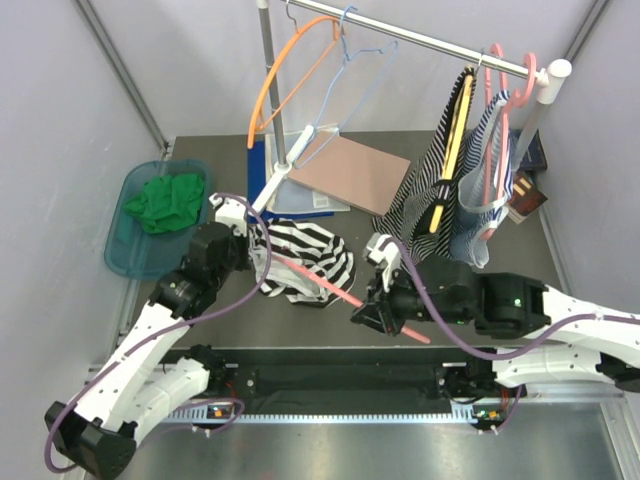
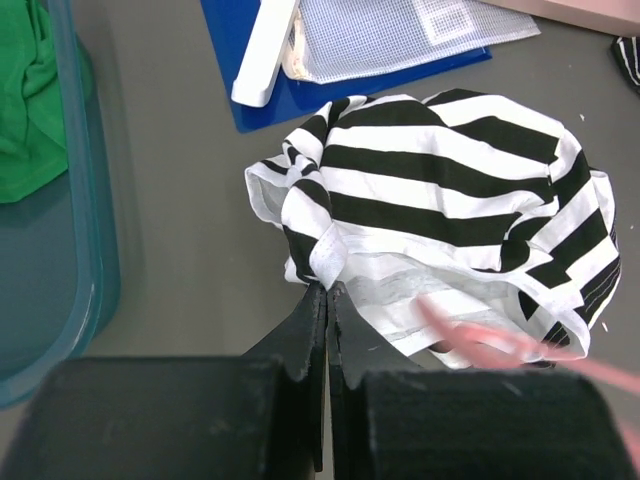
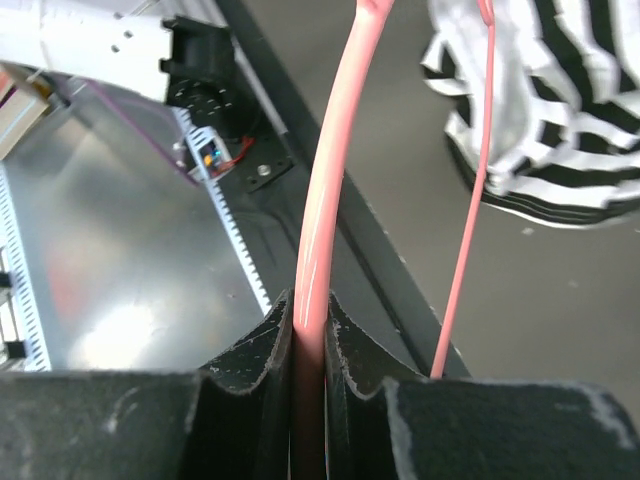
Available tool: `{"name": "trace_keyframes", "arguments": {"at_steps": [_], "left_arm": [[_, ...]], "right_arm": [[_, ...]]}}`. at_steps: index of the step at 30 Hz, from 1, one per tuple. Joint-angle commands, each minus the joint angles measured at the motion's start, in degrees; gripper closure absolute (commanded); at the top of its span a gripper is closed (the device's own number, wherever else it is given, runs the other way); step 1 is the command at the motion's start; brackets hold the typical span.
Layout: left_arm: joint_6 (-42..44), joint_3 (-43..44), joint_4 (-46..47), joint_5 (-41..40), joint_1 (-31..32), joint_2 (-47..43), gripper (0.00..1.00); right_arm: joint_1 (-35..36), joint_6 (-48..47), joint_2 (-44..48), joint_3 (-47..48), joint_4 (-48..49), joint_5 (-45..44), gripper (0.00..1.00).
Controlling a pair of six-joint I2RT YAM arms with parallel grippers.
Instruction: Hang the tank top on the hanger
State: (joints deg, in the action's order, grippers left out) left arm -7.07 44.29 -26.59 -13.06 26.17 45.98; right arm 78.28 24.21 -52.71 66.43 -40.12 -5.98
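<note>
The tank top (image 1: pixel 305 255), with wide black-and-white stripes, lies crumpled on the dark table; it also shows in the left wrist view (image 2: pixel 440 190) and the right wrist view (image 3: pixel 560 120). My left gripper (image 1: pixel 252 243) is shut on its white edging at the near left (image 2: pixel 328 287). The salmon-pink hanger (image 1: pixel 345 292) runs slantwise from above the top toward the table's near edge. My right gripper (image 1: pixel 366 314) is shut on one of its thick arms (image 3: pixel 330 180), with the jaws closed round it (image 3: pixel 311 315). The hanger's far end is in view above the cloth.
A teal tray (image 1: pixel 120 250) at the left holds a green cloth (image 1: pixel 165 200). A rail (image 1: pixel 420 40) at the back carries an orange hanger (image 1: pixel 290 75), a light-blue hanger (image 1: pixel 352 80), a dark garment on a yellow hanger (image 1: pixel 440 190) and another pink hanger (image 1: pixel 495 150). A brown board (image 1: pixel 350 172) lies behind the top.
</note>
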Motion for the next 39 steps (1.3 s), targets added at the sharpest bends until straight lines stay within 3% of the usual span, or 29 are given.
{"name": "trace_keyframes", "arguments": {"at_steps": [1,10,24,35,39], "left_arm": [[1.5,3.0,0.3,-0.4,-0.2,-1.3,1.0],[0.0,6.6,-5.6,-1.9,-0.2,-2.6,1.0],[-0.1,7.7,-9.4,-12.5,-0.2,-2.1,1.0],[-1.3,10.2,-10.9,-14.4,-0.3,-2.6,1.0],[-2.1,10.3,-11.1,-11.7,-0.2,-3.5,1.0]], "right_arm": [[0.4,-0.5,0.0,-3.9,19.3,5.7,1.0],[-0.7,-2.5,1.3,-9.0,30.2,6.9,1.0],[-0.7,-0.4,3.8,-8.9,26.5,8.3,1.0],[-1.1,-1.4,3.1,-10.2,26.3,6.2,1.0],[-1.6,-1.5,3.1,-11.5,28.0,6.2,1.0]]}}
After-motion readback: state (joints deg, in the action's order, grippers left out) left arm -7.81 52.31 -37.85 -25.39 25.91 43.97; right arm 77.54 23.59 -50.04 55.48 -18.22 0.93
